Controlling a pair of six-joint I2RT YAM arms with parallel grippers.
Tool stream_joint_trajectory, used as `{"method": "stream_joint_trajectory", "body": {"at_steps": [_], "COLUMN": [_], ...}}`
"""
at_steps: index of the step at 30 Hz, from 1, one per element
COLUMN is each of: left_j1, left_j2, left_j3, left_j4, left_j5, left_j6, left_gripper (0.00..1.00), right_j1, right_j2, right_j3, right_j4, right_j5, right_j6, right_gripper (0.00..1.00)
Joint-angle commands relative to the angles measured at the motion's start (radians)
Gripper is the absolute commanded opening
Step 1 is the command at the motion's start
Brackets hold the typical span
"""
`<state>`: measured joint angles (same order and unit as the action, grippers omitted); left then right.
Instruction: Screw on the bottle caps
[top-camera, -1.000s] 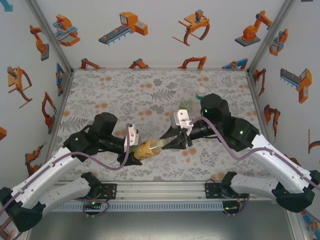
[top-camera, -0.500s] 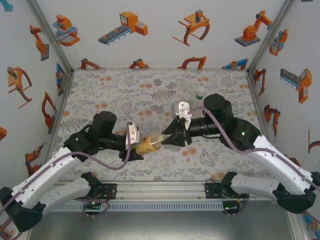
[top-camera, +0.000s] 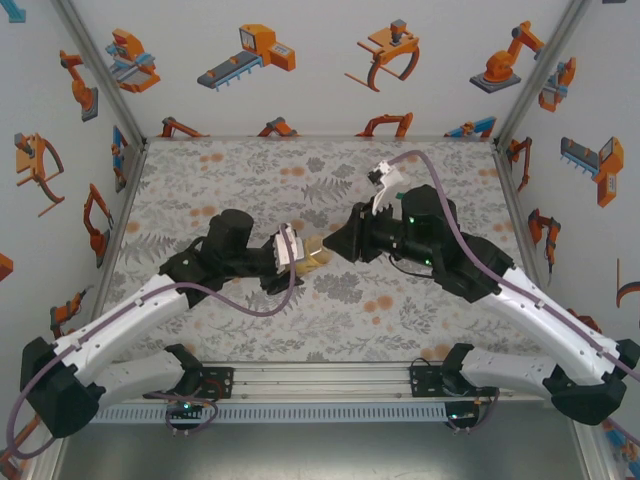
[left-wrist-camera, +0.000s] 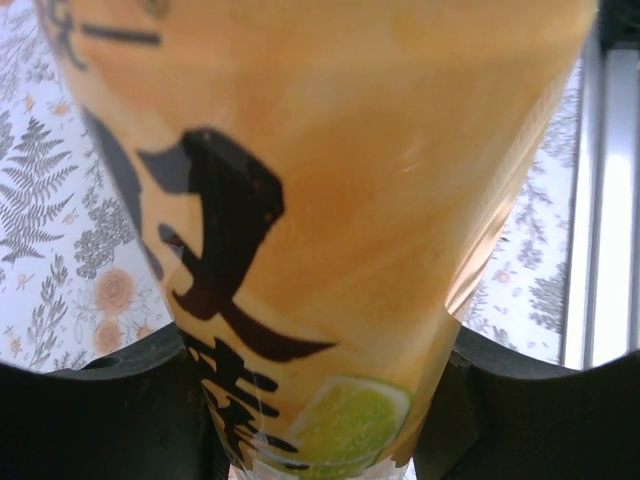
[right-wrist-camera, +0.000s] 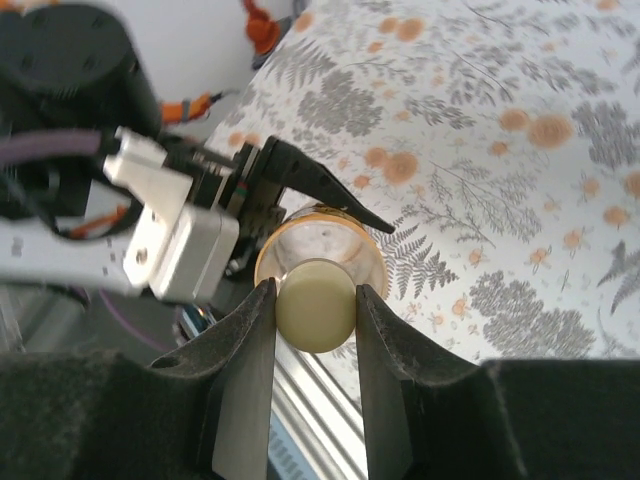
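Bottle cap (right-wrist-camera: 316, 310): pale, cream-white, round, pinched between the two fingers (right-wrist-camera: 245, 350) of the right gripper (right-wrist-camera: 315, 290), jaws closed on its sides. In the right wrist view the cap sits right in front of the open mouth of the amber bottle (right-wrist-camera: 320, 245), overlapping the lower part of the rim. Cannot tell if it is touching or on the thread.

The amber bottle (top-camera: 318, 257) is held off the table (top-camera: 200, 180), above its middle, tilted steeply with its mouth pointing up at the right gripper (top-camera: 345, 248). The left gripper (top-camera: 298, 258) is clamped on the bottle body, jaws closed on it. The two grippers face each other tip to tip with the bottle neck between them.

In the left wrist view the bottle (left-wrist-camera: 330, 200) is very close: orange-yellow body, label (left-wrist-camera: 230, 300) with black characters and a green lime slice picture low down. The black fingers (left-wrist-camera: 100, 420) of the left gripper (left-wrist-camera: 320, 400) press on either side of it at the bottom of the frame.

The table has a grey leaf print with orange flowers.
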<state>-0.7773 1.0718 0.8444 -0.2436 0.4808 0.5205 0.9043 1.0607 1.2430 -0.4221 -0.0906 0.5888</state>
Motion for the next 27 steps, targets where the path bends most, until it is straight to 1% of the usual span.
{"method": "stream_joint_trajectory", "body": {"at_steps": [1,4,6,8,12,16,17,18,22,23,25,27], "left_j1": [-0.016,-0.025,-0.029,-0.035,-0.049,-0.053,-0.053,-0.054,-0.055,-0.054,-0.054,-0.054], "left_j2": [0.038,0.063,0.078,0.087,0.1,0.101,0.102,0.1,0.079,0.075,0.069,0.063], "left_j3": [0.065,0.077,0.09,0.101,0.112,0.116,0.117,0.118,0.108,0.106,0.106,0.11], "left_j4": [0.19,0.222,0.22,0.204,0.17,0.142,0.135,0.126,0.105,0.098,0.075,0.046], "left_j5": [-0.068,-0.109,-0.129,-0.135,-0.144,-0.147,-0.144,-0.141,-0.116,-0.108,-0.093,-0.072], "left_j6": [-0.04,-0.048,-0.049,-0.046,-0.027,-0.021,-0.02,-0.019,-0.02,-0.019,-0.017,-0.012], "left_gripper": [0.0,0.0,0.0,0.0,0.0,0.0,0.0,0.0,0.0,0.0,0.0,0.0], "right_j1": [0.014,0.014,0.014,0.013,0.011,0.011,0.011,0.011,0.011,0.011,0.011,0.011], "right_j2": [0.047,0.067,0.073,0.062,0.042,0.043,0.04,0.035,-0.013,-0.027,-0.051,-0.078], "right_j3": [0.014,0.038,0.062,0.053,0.029,0.033,0.033,0.033,0.004,-0.005,-0.011,-0.015], "right_j4": [-0.084,-0.17,-0.245,-0.258,-0.215,-0.211,-0.211,-0.209,-0.138,-0.115,-0.084,-0.056], "right_j5": [0.099,0.2,0.29,0.351,0.341,0.326,0.322,0.32,0.286,0.271,0.244,0.208], "right_j6": [0.28,0.302,0.294,0.291,0.299,0.291,0.282,0.274,0.176,0.14,0.074,-0.005], "right_gripper": [0.0,0.0,0.0,0.0,0.0,0.0,0.03,0.08,0.33,0.37,0.44,0.46]}}
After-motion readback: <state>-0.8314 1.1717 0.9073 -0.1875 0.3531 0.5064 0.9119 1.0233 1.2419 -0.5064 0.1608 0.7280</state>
